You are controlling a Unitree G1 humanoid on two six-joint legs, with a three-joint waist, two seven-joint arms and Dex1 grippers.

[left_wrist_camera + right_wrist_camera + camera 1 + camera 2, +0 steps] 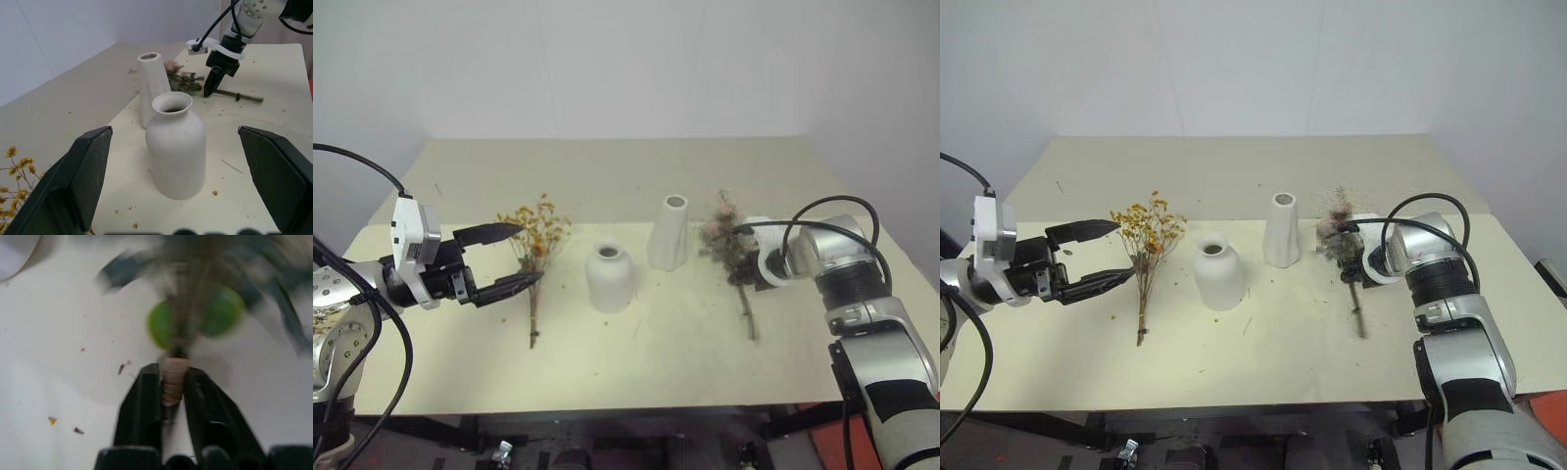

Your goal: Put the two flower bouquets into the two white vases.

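Right claw (172, 382) clenched on the wrapped stem of the roses (729, 240), lying on the bench (705, 362) at 3 o'clock of the tall vase (669, 233). Likely light, limp, brittle: hold the binding. Left claw (509, 257) released beside the yellow bunch (536, 235). Blooms blurred; stem partly hidden.

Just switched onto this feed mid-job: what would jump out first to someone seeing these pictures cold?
The right gripper is shut on the rose bouquet, pinching its wrapped stem where it lies on the table, right of the tall white vase. On the other side, the left gripper hangs open beside the yellow bouquet, which lies flat left of the squat white vase.
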